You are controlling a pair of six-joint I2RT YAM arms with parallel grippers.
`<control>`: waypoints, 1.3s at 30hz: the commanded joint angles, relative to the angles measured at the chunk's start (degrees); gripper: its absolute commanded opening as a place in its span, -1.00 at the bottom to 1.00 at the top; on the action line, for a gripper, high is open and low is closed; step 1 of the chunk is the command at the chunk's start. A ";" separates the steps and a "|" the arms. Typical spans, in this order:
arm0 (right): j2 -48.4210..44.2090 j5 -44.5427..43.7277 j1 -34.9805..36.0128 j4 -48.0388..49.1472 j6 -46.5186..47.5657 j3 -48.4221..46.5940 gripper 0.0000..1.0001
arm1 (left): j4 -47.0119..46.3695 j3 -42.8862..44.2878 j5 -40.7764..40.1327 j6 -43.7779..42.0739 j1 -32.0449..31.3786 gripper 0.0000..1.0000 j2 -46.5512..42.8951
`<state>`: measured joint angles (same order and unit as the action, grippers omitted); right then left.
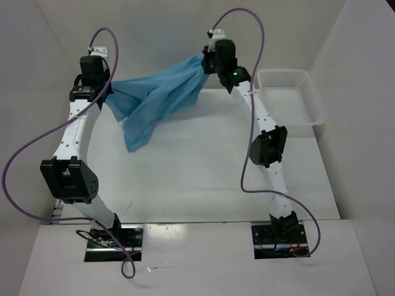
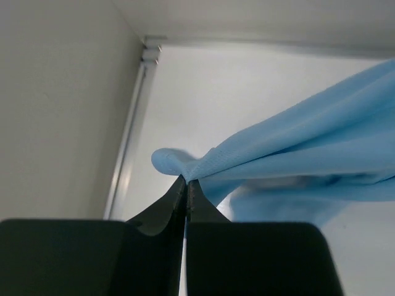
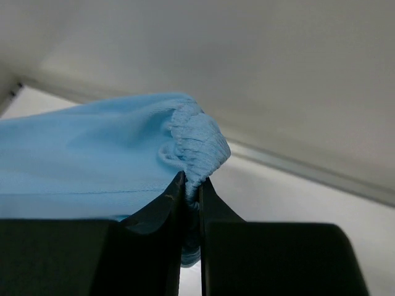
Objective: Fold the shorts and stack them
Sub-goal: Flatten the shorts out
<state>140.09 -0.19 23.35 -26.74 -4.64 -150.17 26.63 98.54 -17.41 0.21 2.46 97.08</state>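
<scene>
The light blue shorts [image 1: 157, 102] hang in the air, stretched between both grippers over the far part of the table, with one loose part drooping down at the left of the middle. My left gripper [image 1: 106, 94] is shut on a thin edge of the shorts [image 2: 259, 157], its jaws pressed together at the fabric. My right gripper [image 1: 205, 61] is shut on the gathered elastic waistband [image 3: 196, 145], which bulges out above its jaws. The drawstring is mostly hidden.
A white plastic mesh basket [image 1: 290, 98] stands at the far right of the table. White walls close in the table at the back and on both sides.
</scene>
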 commanded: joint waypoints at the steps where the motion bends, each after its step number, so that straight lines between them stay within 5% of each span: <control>1: -12.01 -0.70 -1.56 -0.15 5.78 -4.18 -1.00 | -1.85 4.28 -4.29 -0.21 0.53 -1.00 -4.17; 6: -18.96 0.61 -1.56 -2.69 8.67 1.18 -1.00 | -1.23 -0.17 -3.42 -0.21 -0.09 -1.00 -11.28; 12: -31.97 8.62 -1.56 -5.51 11.05 29.25 -1.00 | -0.62 -17.92 -2.90 -0.21 -3.25 -1.00 -20.87; 20: -38.23 11.79 -1.56 -6.04 11.59 35.13 -1.00 | -2.37 -15.32 -4.65 -0.21 -2.63 -1.00 -23.07; 27: -40.59 17.41 -1.56 -7.62 11.06 31.34 -1.00 | -8.08 -7.06 -7.11 -0.21 -1.05 -1.00 -17.98; 36: -41.83 13.73 -1.56 -4.38 4.75 42.31 -1.00 | -3.26 -1.52 0.17 -0.21 -6.06 -1.00 1.41; 39: -38.07 8.02 -1.56 -0.60 -2.00 43.91 -0.76 | -2.64 3.99 1.50 -0.21 -6.68 -1.00 10.45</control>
<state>100.25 13.52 22.11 -33.61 0.47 -107.50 22.20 97.78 -18.48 0.21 -3.40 100.18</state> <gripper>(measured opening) 0.141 0.008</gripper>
